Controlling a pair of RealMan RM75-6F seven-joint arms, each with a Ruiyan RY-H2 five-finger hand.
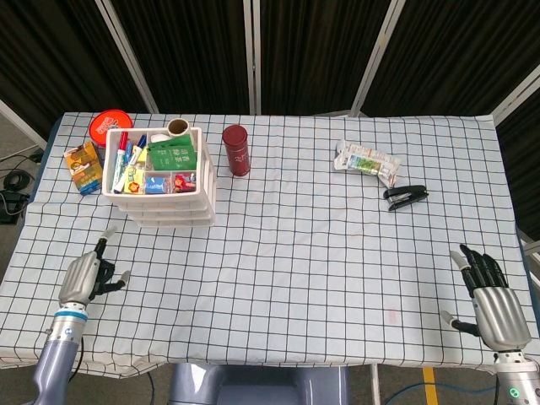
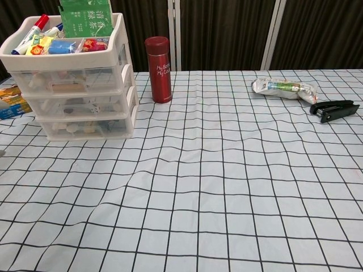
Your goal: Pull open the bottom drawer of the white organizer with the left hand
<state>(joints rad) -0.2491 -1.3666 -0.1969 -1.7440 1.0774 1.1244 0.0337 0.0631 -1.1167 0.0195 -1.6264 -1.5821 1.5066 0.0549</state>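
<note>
The white organizer sits at the far left of the table, w/ three see-through plastic drawers stacked up. The bottom drawer is shut, flush w/ the ones above it, so the pull is not done yet. The left hand is over the checked cloth at the left of the table, a short way from the organizer's front and holding nothing; its fingers look partly curled but it's too small to tell if they're closed. I think the job is barely begun: hand must reach the drawer front, hook it & pull. The organizer is hard smooth plastic, boxy, w/ pens and small packs in its open top tray. Just beside it stands a dark red bottle, round and shiny. The cloth is soft, a bit wrinkly. The right hand rests at the front right, empty, fingers straight and spread.
</note>
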